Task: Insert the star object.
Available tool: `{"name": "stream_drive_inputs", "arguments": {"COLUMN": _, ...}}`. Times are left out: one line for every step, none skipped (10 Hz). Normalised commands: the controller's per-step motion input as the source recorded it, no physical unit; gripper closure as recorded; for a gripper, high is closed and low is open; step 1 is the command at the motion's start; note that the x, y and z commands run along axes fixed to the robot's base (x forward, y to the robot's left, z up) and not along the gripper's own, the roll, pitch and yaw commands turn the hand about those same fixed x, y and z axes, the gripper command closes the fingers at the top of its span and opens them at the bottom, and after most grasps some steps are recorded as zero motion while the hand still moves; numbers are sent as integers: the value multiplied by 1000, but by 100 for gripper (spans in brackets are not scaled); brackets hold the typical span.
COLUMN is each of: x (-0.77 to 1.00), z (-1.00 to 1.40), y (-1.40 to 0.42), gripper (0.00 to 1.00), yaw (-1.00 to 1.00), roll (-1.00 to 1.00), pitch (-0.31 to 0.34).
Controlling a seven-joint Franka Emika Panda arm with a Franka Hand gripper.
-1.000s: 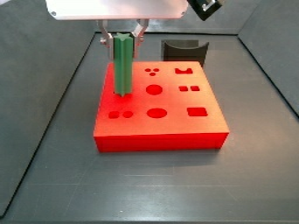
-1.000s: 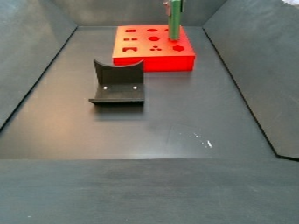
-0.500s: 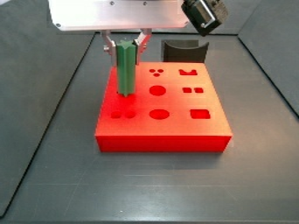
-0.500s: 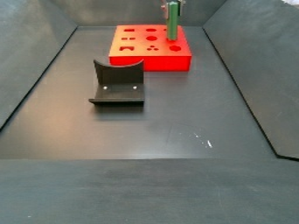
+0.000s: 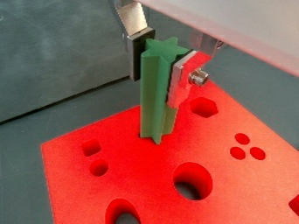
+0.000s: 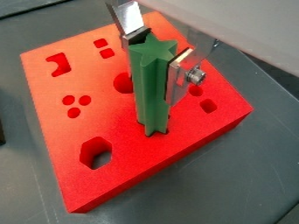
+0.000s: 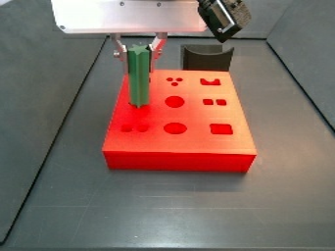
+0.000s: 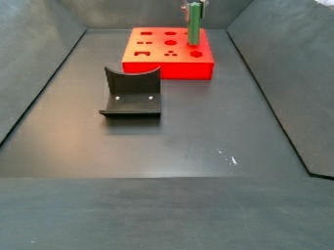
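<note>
The star object [image 7: 137,75] is a long green bar with a star-shaped end, held upright over the red block [image 7: 183,132]. Its lower end meets the block's top near one edge, shown in both wrist views [image 5: 156,92] [image 6: 152,87]. My gripper [image 5: 162,52] is shut on the bar's upper part, silver fingers [image 6: 125,19] on two opposite sides. In a side view the bar [image 8: 193,21] stands at the block's [image 8: 170,54] far right. Its tip sits in a hole.
The red block has several shaped holes [image 7: 174,100] across its top. The dark fixture [image 8: 131,93] stands on the floor away from the block, also seen behind it [image 7: 206,56]. Dark walls [image 8: 39,78] ring the floor.
The green bar and gripper have come down slightly and shifted a little over the block; the bar stays gripped and upright.
</note>
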Motion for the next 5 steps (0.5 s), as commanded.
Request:
{"name": "stream_drive_inputs", "arguments": {"x": 0, "z": -1000, "y": -169, "gripper": 100, "yaw": -60, "roll": 80, "pitch": -91}}
{"name": "stream_drive_inputs", "arguments": {"x": -26, "z": -1000, "y": -286, "gripper": 100, "yaw": 0, "roll": 101, "pitch": -96}}
{"name": "stream_drive_inputs", "arguments": {"x": 0, "z": -966, "y": -286, "gripper": 100, "yaw": 0, "roll": 16, "pitch": -114}}
{"name": "stream_drive_inputs", "arguments": {"x": -66, "z": -877, "y": -111, "gripper": 100, "yaw": -43, "roll": 0, "pitch": -177}}
{"name": "stream_drive_inputs", "arguments": {"x": 0, "z": 0, "y": 0, "gripper": 100, "yaw": 0, "roll": 0, "pitch": 0}}
